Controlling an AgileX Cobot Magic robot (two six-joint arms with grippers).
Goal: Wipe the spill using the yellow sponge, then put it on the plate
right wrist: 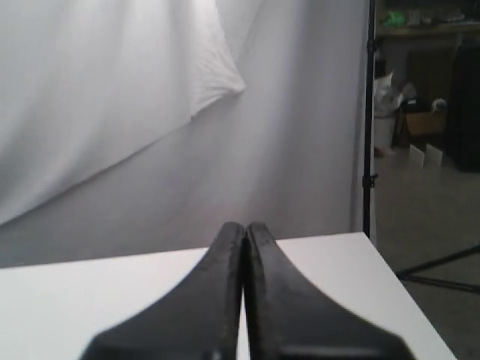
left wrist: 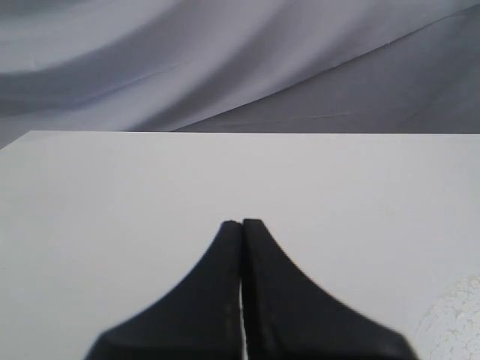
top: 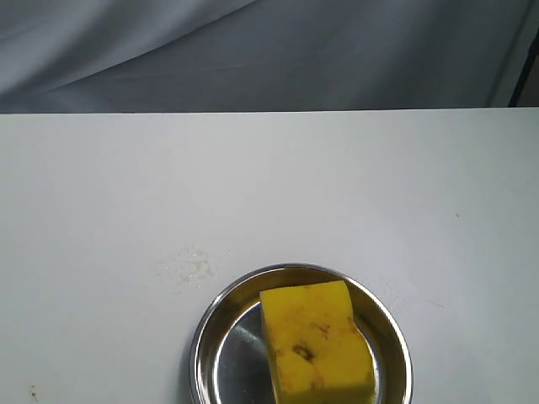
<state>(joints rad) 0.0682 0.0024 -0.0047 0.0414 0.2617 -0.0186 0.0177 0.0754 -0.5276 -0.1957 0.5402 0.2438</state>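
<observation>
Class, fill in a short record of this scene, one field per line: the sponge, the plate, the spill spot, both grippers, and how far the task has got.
yellow sponge: lying in the plate, dark specks on top
plate: steel, on the white table, cut off by the picture's lower edge
spill spot: faint whitish patch beside the plate, no amber liquid visible
left gripper: shut, empty
right gripper: shut, empty
task: looks complete

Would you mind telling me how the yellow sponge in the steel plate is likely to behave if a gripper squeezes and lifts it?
The yellow sponge looks like thick foam, so it would probably compress when squeezed and feel light for its size. Its blocky shape suggests it will not roll. Resting on the shiny plate, it might slide if pushed.
</observation>
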